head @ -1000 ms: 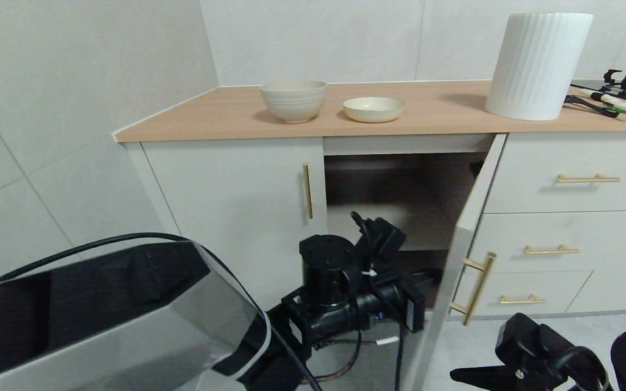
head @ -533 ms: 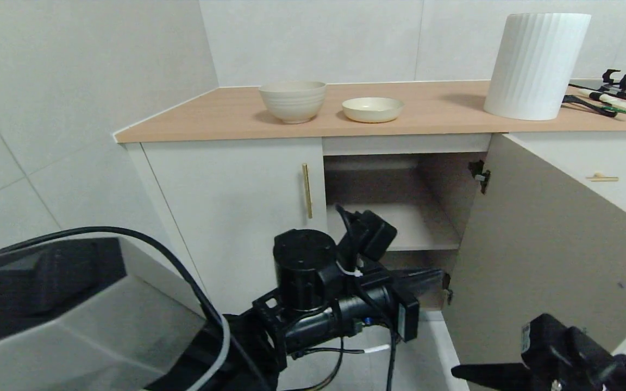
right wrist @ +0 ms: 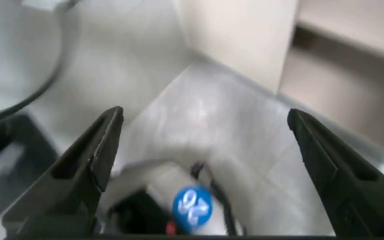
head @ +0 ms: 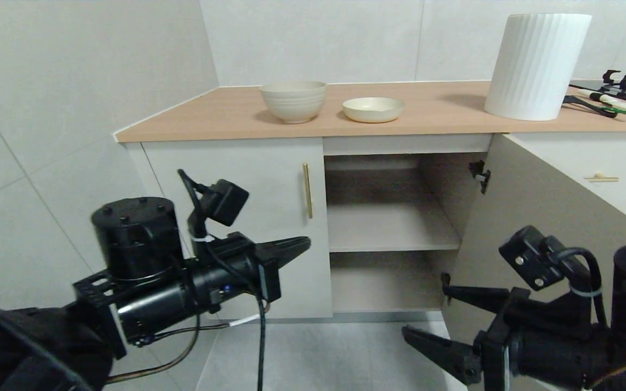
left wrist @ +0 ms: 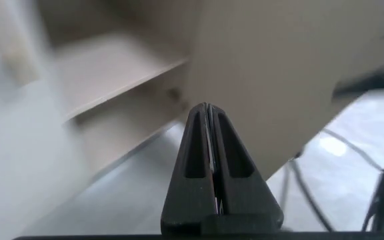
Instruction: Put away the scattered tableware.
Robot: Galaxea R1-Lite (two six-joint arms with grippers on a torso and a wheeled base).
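Two pieces of tableware, a deep bowl (head: 293, 101) and a shallow dish (head: 373, 108), stand side by side on the countertop (head: 454, 111) above the open cabinet (head: 389, 228). Left gripper (head: 303, 244): fingers pressed together, empty. Right gripper (head: 426, 309): fingers spread wide, empty.

Open cabinet (head: 390, 228), bowl (head: 293, 101), dish (head: 373, 109) on counter (head: 443, 111)

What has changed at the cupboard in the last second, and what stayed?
The right cupboard door swung from half open to wide open. The left hand, shut, moved left, off the opening. The right hand, open, rose. The bowl and dish stayed put.
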